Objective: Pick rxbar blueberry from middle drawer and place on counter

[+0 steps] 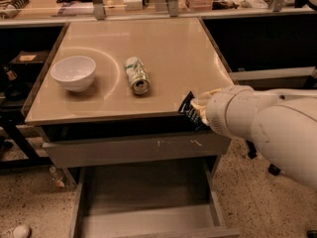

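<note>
The rxbar blueberry (pixel 188 108), a dark wrapped bar with white print, is held tilted at the front right corner of the counter (pixel 163 53), its upper end over the rim. My gripper (pixel 198 109) is shut on it; the big white arm comes in from the right and hides the bar's lower part. The middle drawer (pixel 143 202) stands pulled open below, its grey floor bare.
A white bowl (pixel 73 72) sits on the counter's left side. A crushed green-white can (pixel 136 75) lies near the middle. The upper drawer front (pixel 124 150) with pale scratches is closed. Cluttered shelves run along the back.
</note>
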You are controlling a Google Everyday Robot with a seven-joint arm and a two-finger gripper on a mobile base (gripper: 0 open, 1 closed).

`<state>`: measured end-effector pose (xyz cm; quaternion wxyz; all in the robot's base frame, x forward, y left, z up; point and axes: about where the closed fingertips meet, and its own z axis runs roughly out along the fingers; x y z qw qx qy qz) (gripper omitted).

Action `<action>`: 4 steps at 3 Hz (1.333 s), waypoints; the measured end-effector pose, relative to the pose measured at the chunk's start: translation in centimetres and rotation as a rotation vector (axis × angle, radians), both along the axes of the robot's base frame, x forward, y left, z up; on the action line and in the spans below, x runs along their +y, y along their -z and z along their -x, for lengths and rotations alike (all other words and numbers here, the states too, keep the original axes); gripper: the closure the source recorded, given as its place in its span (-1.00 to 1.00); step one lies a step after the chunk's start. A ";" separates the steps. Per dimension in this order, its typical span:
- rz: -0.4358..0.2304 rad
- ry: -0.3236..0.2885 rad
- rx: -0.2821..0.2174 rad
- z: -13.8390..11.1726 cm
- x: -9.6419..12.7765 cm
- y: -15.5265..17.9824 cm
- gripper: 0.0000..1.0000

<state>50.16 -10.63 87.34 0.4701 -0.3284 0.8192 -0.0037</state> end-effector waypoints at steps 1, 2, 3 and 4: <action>-0.004 0.023 -0.014 -3.6 -0.9 -1.2 1.00; 0.016 0.025 -0.036 -7.1 -1.2 -2.8 1.00; 0.025 0.025 -0.036 -9.2 -1.3 -3.2 1.00; 0.002 0.027 -0.015 -10.6 -0.9 -2.2 1.00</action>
